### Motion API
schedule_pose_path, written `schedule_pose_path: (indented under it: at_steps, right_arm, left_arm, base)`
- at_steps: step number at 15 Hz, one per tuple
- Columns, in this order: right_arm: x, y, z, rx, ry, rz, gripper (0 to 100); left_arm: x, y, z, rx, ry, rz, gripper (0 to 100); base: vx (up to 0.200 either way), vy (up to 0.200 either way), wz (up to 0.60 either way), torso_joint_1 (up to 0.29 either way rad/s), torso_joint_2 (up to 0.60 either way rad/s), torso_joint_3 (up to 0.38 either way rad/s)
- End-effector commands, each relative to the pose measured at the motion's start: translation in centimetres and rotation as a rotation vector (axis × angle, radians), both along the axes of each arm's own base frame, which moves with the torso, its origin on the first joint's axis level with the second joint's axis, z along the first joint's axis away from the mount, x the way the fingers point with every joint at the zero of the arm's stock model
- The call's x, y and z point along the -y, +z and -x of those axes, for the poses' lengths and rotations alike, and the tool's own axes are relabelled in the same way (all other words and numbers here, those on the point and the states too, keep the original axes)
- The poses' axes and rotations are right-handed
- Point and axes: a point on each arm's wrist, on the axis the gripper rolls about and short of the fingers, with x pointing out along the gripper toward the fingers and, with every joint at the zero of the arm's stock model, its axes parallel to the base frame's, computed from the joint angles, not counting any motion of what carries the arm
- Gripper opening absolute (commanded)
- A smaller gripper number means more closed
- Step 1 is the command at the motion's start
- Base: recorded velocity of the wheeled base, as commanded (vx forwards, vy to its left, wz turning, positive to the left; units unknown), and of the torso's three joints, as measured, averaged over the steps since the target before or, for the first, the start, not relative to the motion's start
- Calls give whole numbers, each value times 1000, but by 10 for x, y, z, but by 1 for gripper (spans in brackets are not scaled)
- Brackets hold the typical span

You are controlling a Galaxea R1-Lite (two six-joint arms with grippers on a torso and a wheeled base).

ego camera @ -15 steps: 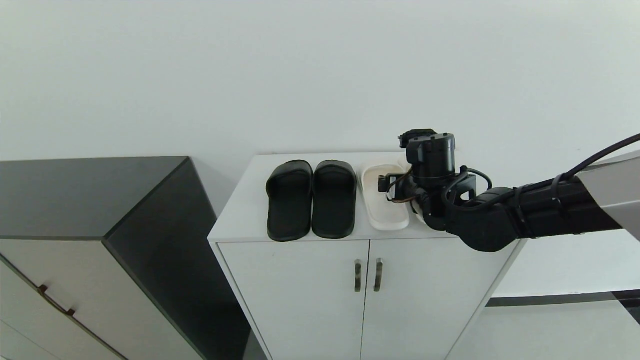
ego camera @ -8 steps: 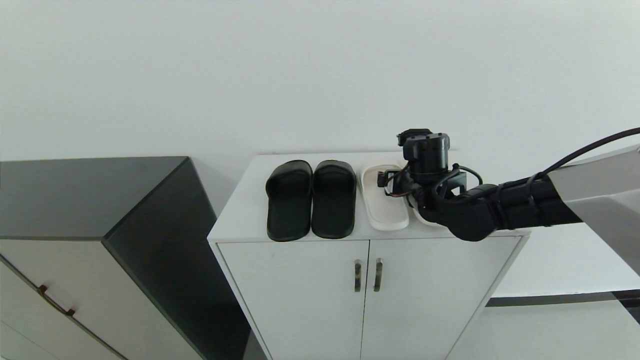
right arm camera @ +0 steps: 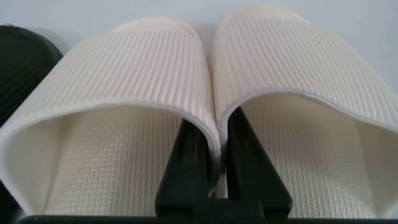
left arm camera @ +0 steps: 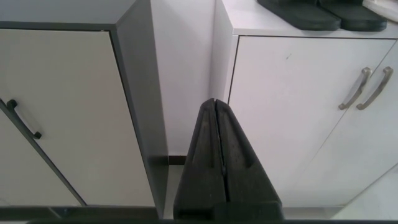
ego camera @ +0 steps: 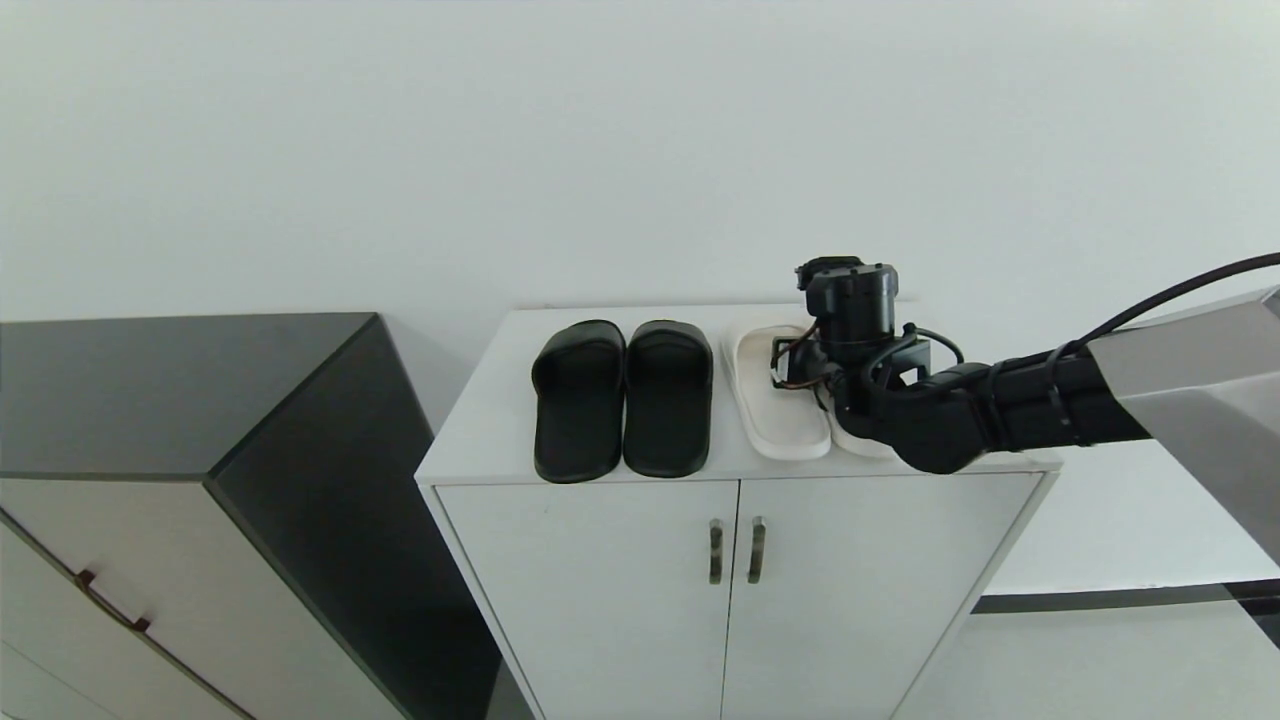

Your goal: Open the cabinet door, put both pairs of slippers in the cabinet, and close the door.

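A pair of white slippers (ego camera: 775, 400) and a pair of black slippers (ego camera: 622, 400) lie side by side on top of the white cabinet (ego camera: 490, 420). Its two doors are closed, with handles (ego camera: 716, 550) meeting at the middle. My right gripper (ego camera: 815, 375) sits over the white pair. In the right wrist view one finger lies inside each white slipper (right arm camera: 112, 93), and the right gripper (right arm camera: 214, 158) is shut on the two touching inner walls. My left gripper (left arm camera: 216, 109) hangs shut and empty, low before the gap between the two cabinets.
A taller dark cabinet (ego camera: 180, 400) with pale drawer fronts stands just left of the white one, a narrow gap between them. A plain wall rises behind. The floor to the right of the white cabinet is open.
My right arm has reached farther over the white pair. The left white slipper has shifted right against its mate. The black pair has not moved.
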Motion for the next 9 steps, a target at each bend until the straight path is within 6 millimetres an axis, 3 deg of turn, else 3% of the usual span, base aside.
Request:
schedule_pose_path:
  at_steps: [1, 5, 9]
  right_arm:
    - [4, 19, 10, 30, 4, -18, 0]
    - [20, 46, 52, 42, 36, -27, 0]
    - [36, 55, 126, 5, 244, -25, 0]
  left_arm:
    - [0, 0, 0, 0, 0, 1, 0]
    - [0, 0, 0, 0, 0, -1, 0]
    - [0, 0, 0, 0, -3, -1, 0]
  base:
    - [0, 0, 0, 0, 0, 0]
    - [0, 0, 0, 0, 0, 0]
    - [0, 0, 0, 0, 0, 0]
